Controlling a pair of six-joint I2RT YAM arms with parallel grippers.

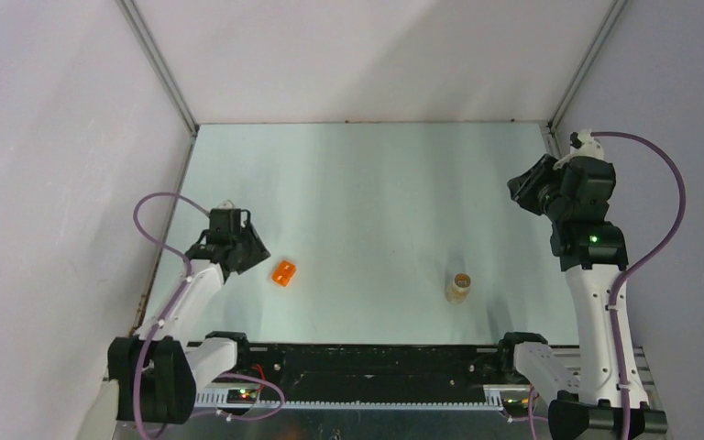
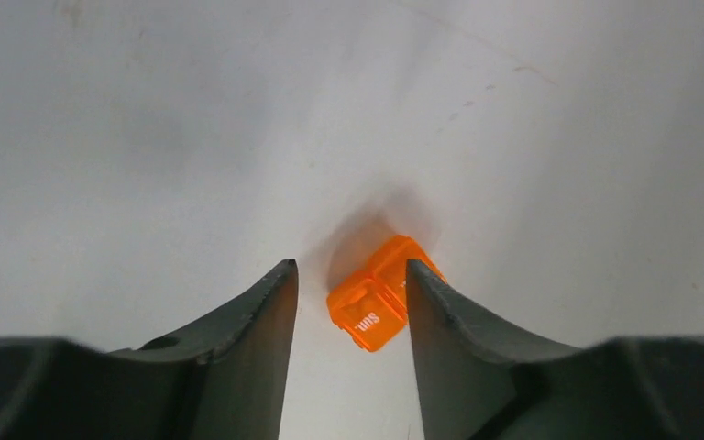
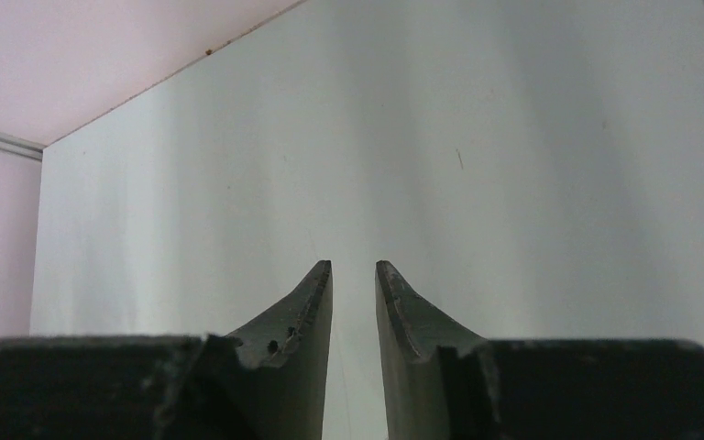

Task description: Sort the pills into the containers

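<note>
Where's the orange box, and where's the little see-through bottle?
orange box [image 2: 373, 301]: left wrist view, on its top face, just above the white letters.
see-through vial [image 1: 458, 289]: top view, on its side wall, below the open mouth.

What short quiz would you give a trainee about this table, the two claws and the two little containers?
1. True or false: the orange box lies nearer the left claw than the right claw.
2. The vial is: A upright, B tipped on its side, C inside the box.
3. Fill in: the right claw holds ____.
Key: 1 true; 2 A; 3 nothing.
</note>
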